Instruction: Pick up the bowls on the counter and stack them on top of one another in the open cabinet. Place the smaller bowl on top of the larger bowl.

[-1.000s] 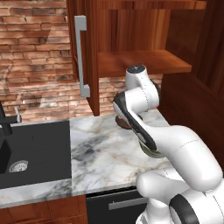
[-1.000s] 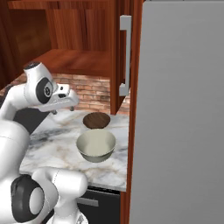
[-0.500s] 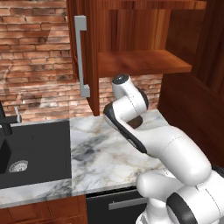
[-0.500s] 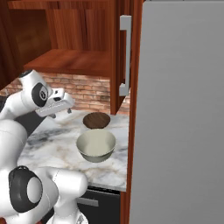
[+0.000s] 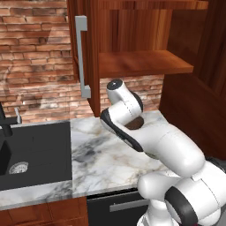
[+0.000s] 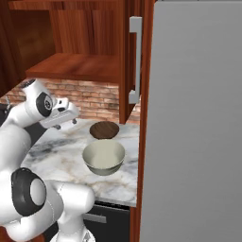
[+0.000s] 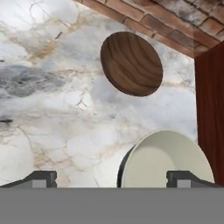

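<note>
I am holding the tool (image 7: 111,178) above the worktop (image 7: 52,113) with its two fingertips (image 7: 41,178) set wide apart and nothing between them. The larger bowl (image 7: 168,159) is sitting just ahead of the tool and off toward one fingertip, so I am not yet centred on it. The smaller bowl (image 7: 131,63) is lying farther ahead, near the brick wall (image 7: 175,19), apart from the larger one. Both bowls are resting on the worktop; the cabinet (image 6: 75,66) shelf above is bare. In my judgement the larger bowl should go first. I am planning to shift until one finger is inside its rim and one outside, descend squarely, then close, keeping clear of the cabinet door (image 6: 137,61) when lifting.
</note>
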Motion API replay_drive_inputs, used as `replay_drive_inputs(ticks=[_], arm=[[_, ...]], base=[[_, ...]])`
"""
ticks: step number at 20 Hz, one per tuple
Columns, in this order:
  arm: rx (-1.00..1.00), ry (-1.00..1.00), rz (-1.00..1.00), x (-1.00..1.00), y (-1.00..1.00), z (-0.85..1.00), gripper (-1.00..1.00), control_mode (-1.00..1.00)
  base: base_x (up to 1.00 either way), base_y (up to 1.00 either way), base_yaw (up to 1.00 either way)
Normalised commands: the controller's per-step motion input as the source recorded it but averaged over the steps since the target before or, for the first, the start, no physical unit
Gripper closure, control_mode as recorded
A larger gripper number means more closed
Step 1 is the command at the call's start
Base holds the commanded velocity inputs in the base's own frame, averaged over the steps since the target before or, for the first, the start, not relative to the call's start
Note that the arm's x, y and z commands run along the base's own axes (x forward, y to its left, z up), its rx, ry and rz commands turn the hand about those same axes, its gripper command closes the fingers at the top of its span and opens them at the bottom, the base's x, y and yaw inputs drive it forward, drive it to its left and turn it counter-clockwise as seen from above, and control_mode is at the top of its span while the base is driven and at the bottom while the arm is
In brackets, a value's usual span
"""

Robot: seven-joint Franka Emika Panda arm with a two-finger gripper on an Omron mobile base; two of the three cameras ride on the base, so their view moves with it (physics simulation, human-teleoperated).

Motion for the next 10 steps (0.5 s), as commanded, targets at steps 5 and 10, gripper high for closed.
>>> replay_drive_inputs(ticks=[5, 10], arm=[[0.0, 0.0, 0.0, 0.31, 0.0, -0.2, -1.0, -1.0], [0.0, 0.0, 0.0, 0.29, 0.0, -0.19, -1.0, -1.0]], base=[[0.0, 0.0, 0.0], [0.0, 0.0, 0.0]])
